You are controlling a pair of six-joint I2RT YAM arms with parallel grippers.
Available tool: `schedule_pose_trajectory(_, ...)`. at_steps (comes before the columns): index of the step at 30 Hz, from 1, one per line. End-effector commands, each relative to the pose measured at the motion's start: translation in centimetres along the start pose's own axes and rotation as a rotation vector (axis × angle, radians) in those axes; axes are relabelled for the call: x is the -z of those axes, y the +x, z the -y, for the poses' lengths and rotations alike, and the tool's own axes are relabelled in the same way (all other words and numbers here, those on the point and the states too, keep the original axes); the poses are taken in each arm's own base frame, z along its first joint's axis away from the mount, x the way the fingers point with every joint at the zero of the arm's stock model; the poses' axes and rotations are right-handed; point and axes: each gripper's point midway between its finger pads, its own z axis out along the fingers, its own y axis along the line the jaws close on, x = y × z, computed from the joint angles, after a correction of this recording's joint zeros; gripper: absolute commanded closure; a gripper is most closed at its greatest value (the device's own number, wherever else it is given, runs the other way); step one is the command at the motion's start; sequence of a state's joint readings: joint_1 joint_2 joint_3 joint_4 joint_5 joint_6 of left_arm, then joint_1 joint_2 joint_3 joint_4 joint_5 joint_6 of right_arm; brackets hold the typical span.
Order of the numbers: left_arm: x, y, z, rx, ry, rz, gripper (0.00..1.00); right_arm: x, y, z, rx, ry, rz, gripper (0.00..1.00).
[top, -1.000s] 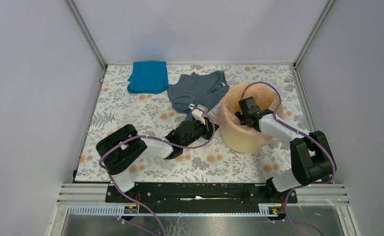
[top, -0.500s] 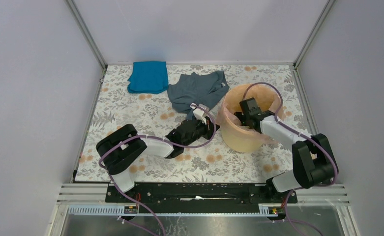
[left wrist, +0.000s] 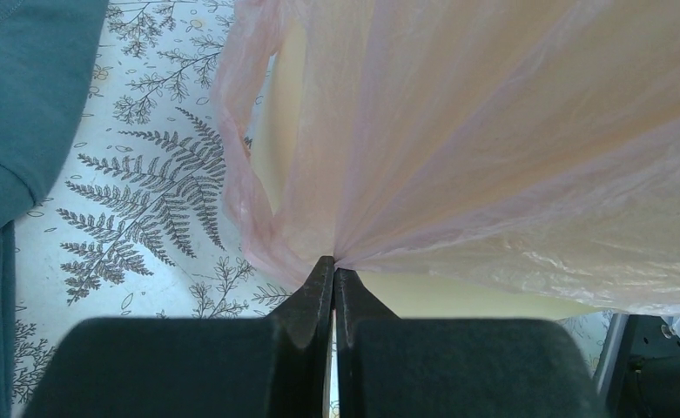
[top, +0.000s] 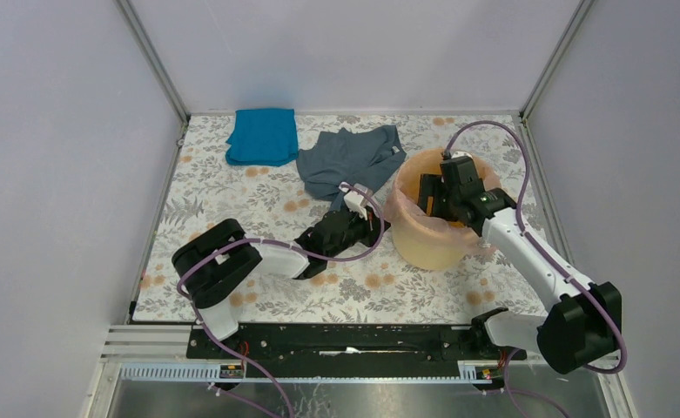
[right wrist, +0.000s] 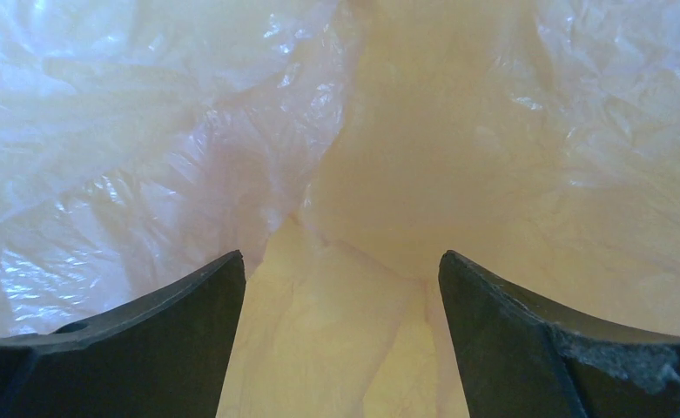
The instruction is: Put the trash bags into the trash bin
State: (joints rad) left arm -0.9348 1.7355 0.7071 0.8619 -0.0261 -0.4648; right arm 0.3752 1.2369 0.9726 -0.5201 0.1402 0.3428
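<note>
The yellow-orange trash bin (top: pixel 430 246) stands right of centre on the table. The pale-pink trash bag (top: pixel 394 205) is draped over its rim and lines its inside. My left gripper (top: pixel 378 228) lies low at the bin's left side, shut on a gathered fold of the bag (left wrist: pixel 493 148), which fans out taut from the jaw tips (left wrist: pixel 333 266) across the bin's wall (left wrist: pixel 467 298). My right gripper (top: pixel 434 202) hangs over the bin's mouth, pointing down. In the right wrist view it (right wrist: pixel 340 270) is open with nothing between its fingers, above the crinkled bag film (right wrist: pixel 136 148).
A grey-blue garment (top: pixel 349 159) lies just behind and left of the bin, also at the left of the left wrist view (left wrist: pixel 14 104). A bright blue folded cloth (top: pixel 263 135) sits at the back. The floral table cover (top: pixel 223 205) is fenced by walls on three sides.
My right gripper has opened and risen from inside the bin to above its mouth, its arm stretching out. The left gripper has kept its hold in place.
</note>
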Motion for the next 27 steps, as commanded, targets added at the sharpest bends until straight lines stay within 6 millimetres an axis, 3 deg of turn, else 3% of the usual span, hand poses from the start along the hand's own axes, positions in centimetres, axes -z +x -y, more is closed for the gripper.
schedule_pose_trajectory(1,-0.4,-0.8,0.9,-0.009,0.022,0.004,0.96,2.0,-3.5,-1.1,0.01,-0.025,0.08,0.11)
schedule_pose_trajectory(3,-0.2,-0.9,0.8,-0.006,0.011,-0.002,0.86,3.4,-5.3,-1.9,0.005,-0.053,0.113,0.11)
schedule_pose_trajectory(7,1.1,-1.4,0.5,0.009,-0.021,-0.008,0.54,7.6,-8.0,-2.5,0.007,-0.096,0.193,0.07)
schedule_pose_trajectory(13,4.7,-2.7,0.7,-0.001,-0.022,0.002,0.22,15.4,-9.9,-2.2,0.032,-0.167,0.357,0.0)
schedule_pose_trajectory(17,7.1,-3.7,2.0,0.051,0.038,-0.006,0.15,19.6,-9.8,-1.6,0.037,-0.205,0.447,0.0)
schedule_pose_trajectory(20,8.2,-6.0,1.5,0.183,0.051,0.022,0.11,22.1,-9.4,-1.1,0.036,-0.235,0.514,0.0)
schedule_pose_trajectory(24,8.1,-9.9,-2.8,0.435,-0.037,0.115,0.02,24.4,-8.5,-0.8,0.039,-0.281,0.584,0.0)
schedule_pose_trajectory(27,6.1,-11.7,-5.4,0.556,-0.08,0.148,0.01,25.3,-7.7,-0.4,0.05,-0.293,0.613,0.0)
